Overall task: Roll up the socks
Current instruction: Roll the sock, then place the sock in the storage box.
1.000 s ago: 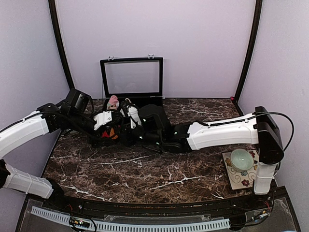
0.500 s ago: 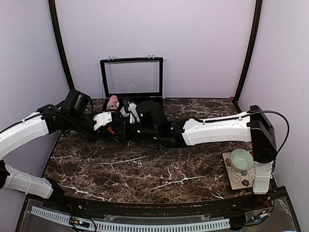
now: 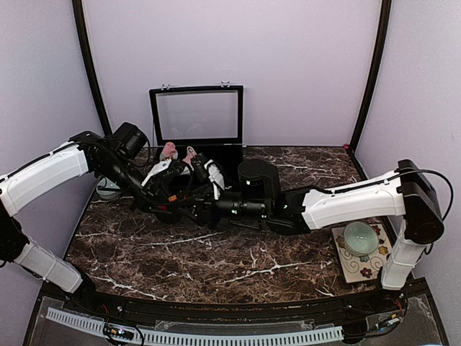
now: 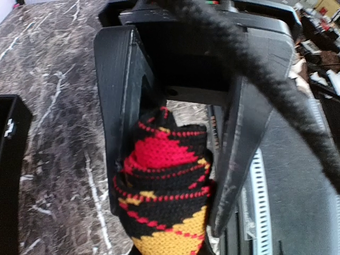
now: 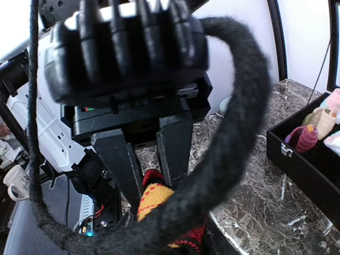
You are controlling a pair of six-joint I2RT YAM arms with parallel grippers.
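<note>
Both arms [image 3: 50,169] [image 3: 346,202] reach inward; left pincer [image 4: 170,218] clamps argyle sock [image 4: 164,175].

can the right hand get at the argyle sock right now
Probably yes: the right hand sits over the argyle sock, its jaws apart either side of the rolled end. The left hand is clamped on the same roll, so room looks tight.

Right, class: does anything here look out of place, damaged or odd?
Nothing spilled or broken. One oddity: a thick black cable loops in front of the argyle sock clamped in the left tool, partly hiding it.
</note>
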